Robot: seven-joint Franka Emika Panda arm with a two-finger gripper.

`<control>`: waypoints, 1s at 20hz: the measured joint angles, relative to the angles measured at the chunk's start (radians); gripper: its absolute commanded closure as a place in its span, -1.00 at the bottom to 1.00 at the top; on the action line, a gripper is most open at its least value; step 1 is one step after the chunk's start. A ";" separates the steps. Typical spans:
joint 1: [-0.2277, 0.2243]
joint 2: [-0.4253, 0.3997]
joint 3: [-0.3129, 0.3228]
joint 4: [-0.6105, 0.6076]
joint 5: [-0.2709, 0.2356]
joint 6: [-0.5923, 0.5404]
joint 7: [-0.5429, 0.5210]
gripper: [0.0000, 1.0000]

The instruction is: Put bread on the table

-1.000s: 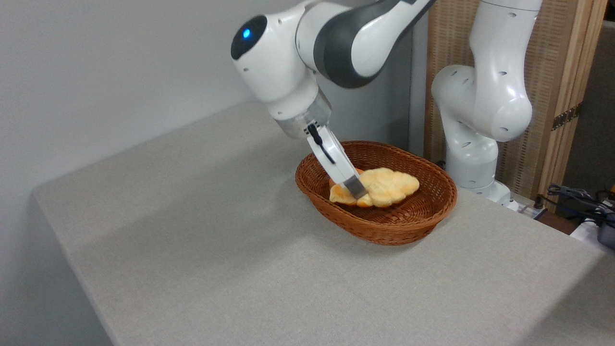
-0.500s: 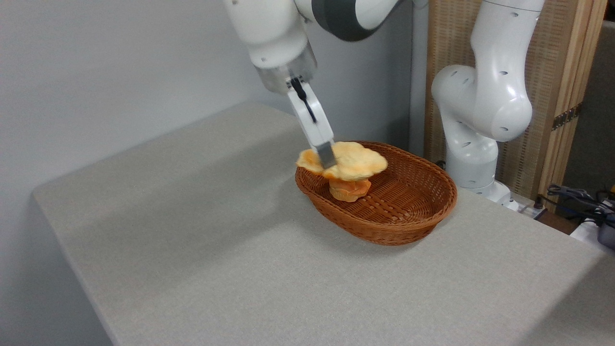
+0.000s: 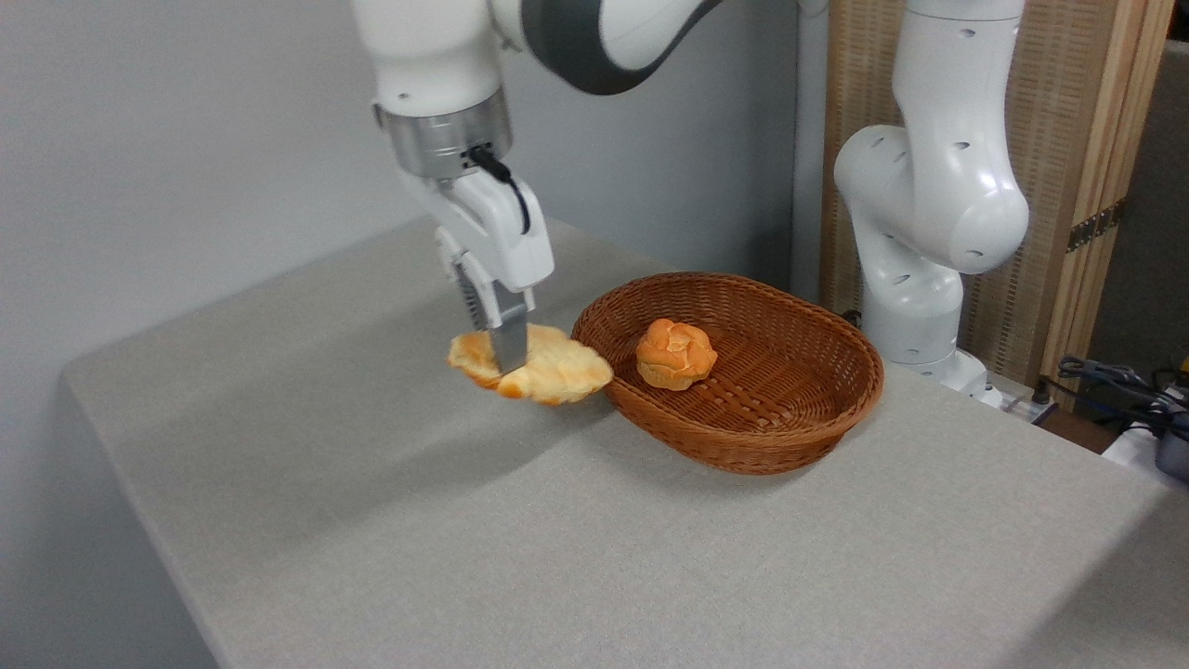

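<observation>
- The grey speckled counter (image 3: 390, 520) fills the near ground, bare in front.
- The gripper (image 3: 506, 358) points straight down, its fingers clamped on the bread (image 3: 534, 367), a long golden loaf.
- The bread hangs level above the counter, just left of the brown wicker basket (image 3: 743, 437) and outside its rim.
- A small round orange bun (image 3: 676, 354) sits inside the basket.
- The arm's white base (image 3: 920, 251) stands behind the basket.

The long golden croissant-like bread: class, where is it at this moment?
The long golden croissant-like bread hangs clamped in the gripper, just left of the brown oval wicker basket, above the grey-beige table.
</observation>
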 measured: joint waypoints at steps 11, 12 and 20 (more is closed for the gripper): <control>-0.004 0.136 -0.039 0.028 -0.054 0.080 -0.066 -1.00; -0.004 0.140 -0.040 0.029 -0.055 0.084 -0.066 -1.00; -0.003 0.140 -0.039 0.057 -0.055 0.085 -0.066 -1.00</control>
